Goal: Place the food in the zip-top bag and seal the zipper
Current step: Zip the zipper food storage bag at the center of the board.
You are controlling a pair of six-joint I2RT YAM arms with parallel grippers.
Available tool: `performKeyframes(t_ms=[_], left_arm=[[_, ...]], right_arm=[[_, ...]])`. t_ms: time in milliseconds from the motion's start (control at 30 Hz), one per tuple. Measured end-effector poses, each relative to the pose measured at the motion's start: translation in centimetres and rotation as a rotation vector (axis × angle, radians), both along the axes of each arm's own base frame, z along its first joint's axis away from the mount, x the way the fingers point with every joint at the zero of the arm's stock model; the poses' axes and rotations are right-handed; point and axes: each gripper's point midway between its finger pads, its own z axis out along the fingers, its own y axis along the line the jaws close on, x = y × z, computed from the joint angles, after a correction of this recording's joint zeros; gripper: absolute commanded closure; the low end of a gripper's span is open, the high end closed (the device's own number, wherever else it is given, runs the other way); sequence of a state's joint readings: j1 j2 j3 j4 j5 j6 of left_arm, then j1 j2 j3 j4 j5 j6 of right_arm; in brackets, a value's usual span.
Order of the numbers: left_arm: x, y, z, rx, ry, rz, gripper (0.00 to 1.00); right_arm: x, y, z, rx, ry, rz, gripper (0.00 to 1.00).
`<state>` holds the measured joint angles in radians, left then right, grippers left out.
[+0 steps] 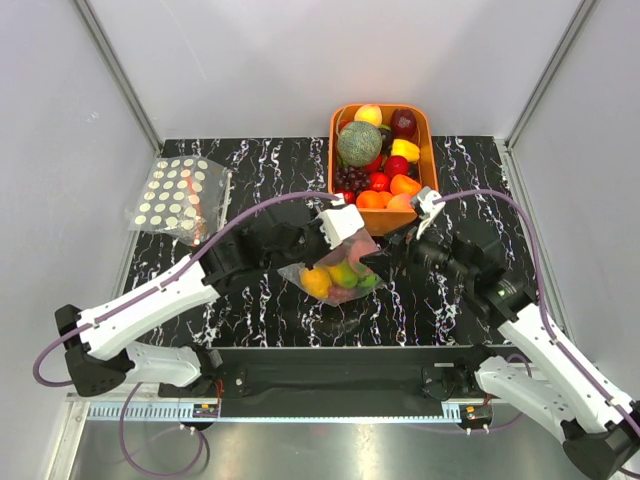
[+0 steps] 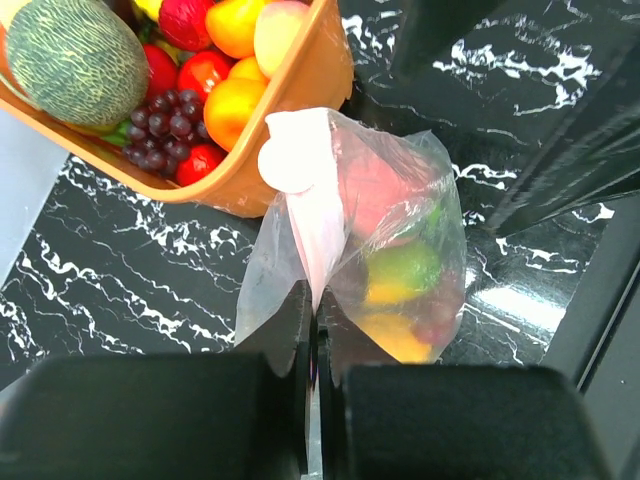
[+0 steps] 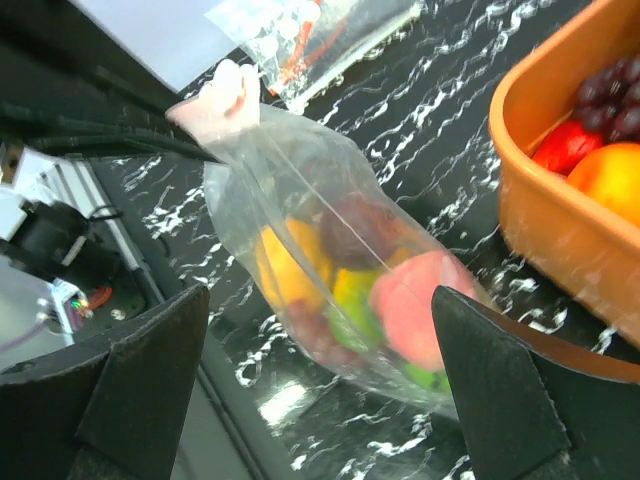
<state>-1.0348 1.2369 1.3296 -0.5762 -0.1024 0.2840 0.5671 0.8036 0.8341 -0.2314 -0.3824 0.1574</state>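
Observation:
The zip-top bag [image 1: 340,272] hangs from my left gripper [image 1: 352,238] over the table's middle, just in front of the basket. It holds yellow, green, pink and dark purple food [image 3: 340,270]. In the left wrist view my left gripper [image 2: 315,300] is shut on the bag's pink zipper strip [image 2: 318,235], which is bunched and folded above the fingers. The strip's bunched end also shows in the right wrist view [image 3: 215,100]. My right gripper [image 1: 400,246] is wide open and empty just right of the bag, with the bag [image 3: 330,250] seen between its fingers [image 3: 150,380].
An orange basket [image 1: 431,150] of fruit stands at the back centre, close behind the bag; it also shows in the left wrist view [image 2: 312,80] and the right wrist view [image 3: 530,200]. A second clear bag with cream dots [image 1: 180,198] lies at the back left.

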Motion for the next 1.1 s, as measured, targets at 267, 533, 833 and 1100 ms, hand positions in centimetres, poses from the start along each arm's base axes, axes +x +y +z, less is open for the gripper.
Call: performKeyframes(t_ms=[267,533,833,1100], left_arm=[[-0.6,0.8,1.4,-0.033,-0.025,-0.013,1.0],[-1.6,1.5,1.4,-0.037,-0.028,-0.051,1.0],[-1.8,1.9,0.9,-0.03,-0.029,-0.049,0.62],[-2.7,1.9,4.4,-0.126,0.017,-0.033,0.02]], right_arm=[[-0.3,1.1,0.6,-0.047,-0.175,0.133,0.0],[0.3,3.5,0.7,-0.077,-0.212,0.284,0.15],[-1.0,5.2,1.3,-0.033,-0.213,0.439,0.96],[-2.1,5.6,0.8,-0.017,-0.171,0.509,0.99]])
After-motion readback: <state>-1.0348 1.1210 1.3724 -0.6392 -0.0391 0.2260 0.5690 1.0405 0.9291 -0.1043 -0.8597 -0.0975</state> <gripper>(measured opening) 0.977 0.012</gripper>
